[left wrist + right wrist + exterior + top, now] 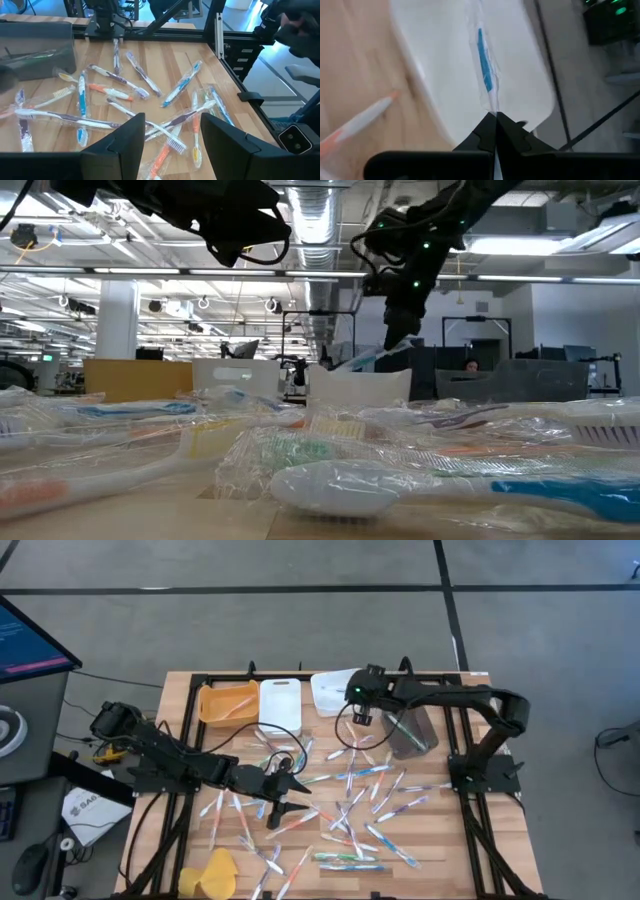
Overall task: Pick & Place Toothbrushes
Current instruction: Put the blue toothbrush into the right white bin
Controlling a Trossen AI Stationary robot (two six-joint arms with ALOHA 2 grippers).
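Hanging from the right gripper [495, 117] is a wrapped blue toothbrush [484, 65]; the fingers are clenching the end of its clear wrapper, and the brush is dangling over the white bin [520, 60] at the far edge of the tabletop [490, 840]. In the high view this gripper [362, 718] is hovering at the near side of that bin [330, 692].

The other toothbrushes [350, 802] are lying scattered in clear wrappers over the middle and the near part of the tabletop, many crossing one another, with white, blue, green, orange and pink handles. One orange brush [357, 125] is lying on the wood just beside the white bin.

The left gripper [283, 798] is hanging over the pile near the middle of the tabletop. Its fingers [127, 137] are standing apart and are holding nothing; several brushes [170, 125] are lying below and between them.

Along the far edge, an orange bin [226, 702] and another white bin [280, 705] are standing to the left of the first one, and a grey bin [410, 732] is standing beside the right gripper. A yellow lump [215, 873] is lying near the near left corner.
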